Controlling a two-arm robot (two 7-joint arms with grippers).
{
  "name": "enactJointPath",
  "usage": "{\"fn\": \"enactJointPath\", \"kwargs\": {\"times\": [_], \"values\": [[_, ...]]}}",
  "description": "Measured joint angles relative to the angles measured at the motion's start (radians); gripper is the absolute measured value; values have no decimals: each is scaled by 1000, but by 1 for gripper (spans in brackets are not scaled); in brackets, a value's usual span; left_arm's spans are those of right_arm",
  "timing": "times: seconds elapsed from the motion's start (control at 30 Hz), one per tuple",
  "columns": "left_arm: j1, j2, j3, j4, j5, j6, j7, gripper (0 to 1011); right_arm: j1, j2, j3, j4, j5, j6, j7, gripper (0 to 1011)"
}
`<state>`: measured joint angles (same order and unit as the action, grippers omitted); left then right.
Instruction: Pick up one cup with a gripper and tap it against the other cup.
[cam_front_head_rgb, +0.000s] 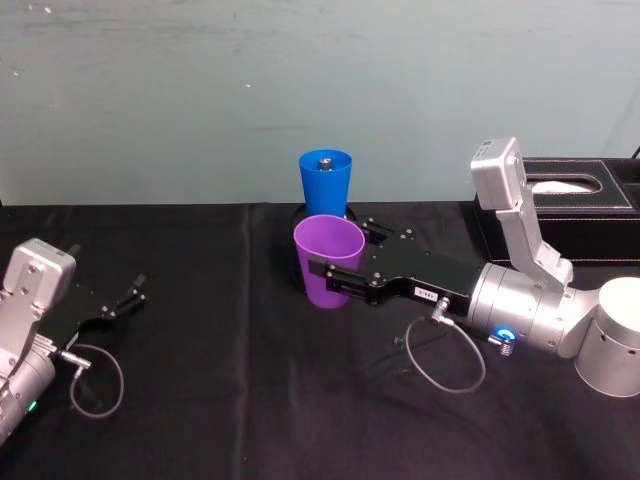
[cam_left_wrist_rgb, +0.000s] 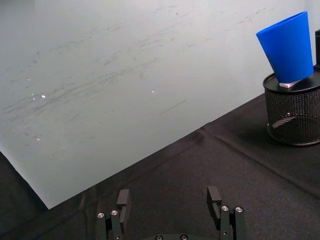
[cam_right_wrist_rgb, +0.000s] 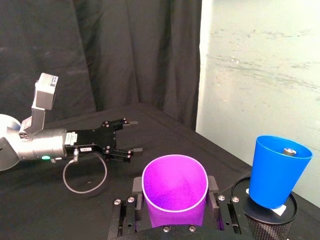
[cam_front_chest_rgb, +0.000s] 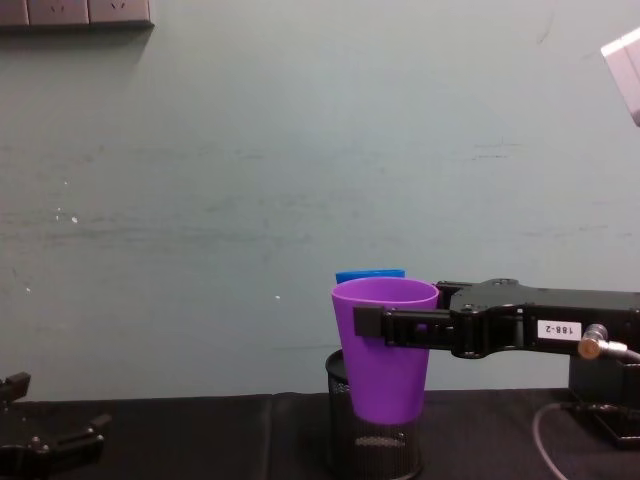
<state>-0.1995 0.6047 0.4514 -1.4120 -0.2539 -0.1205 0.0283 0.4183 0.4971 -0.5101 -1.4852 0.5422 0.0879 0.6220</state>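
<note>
Mid-frame in the head view, the right gripper (cam_front_head_rgb: 338, 246) clamps the purple cup (cam_front_head_rgb: 322, 290), lifted just in front of the blue cup (cam_front_head_rgb: 326, 185), which perches on a mesh pen holder (cam_front_chest_rgb: 372, 445). A light tap should avoid toppling it. The left gripper (cam_front_head_rgb: 128, 296) idles with fingers spread at lower left.

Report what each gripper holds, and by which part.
The right gripper holds the purple cup by its upper wall, just below the rim. The left gripper is open, holding nothing.
</note>
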Motion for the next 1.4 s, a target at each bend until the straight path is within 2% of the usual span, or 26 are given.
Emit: {"fn": "enactJointPath", "kwargs": {"times": [1.4], "values": [[0, 0, 0, 0, 0, 0, 0, 1000, 0, 0, 0, 0, 0, 0, 0, 736]]}}
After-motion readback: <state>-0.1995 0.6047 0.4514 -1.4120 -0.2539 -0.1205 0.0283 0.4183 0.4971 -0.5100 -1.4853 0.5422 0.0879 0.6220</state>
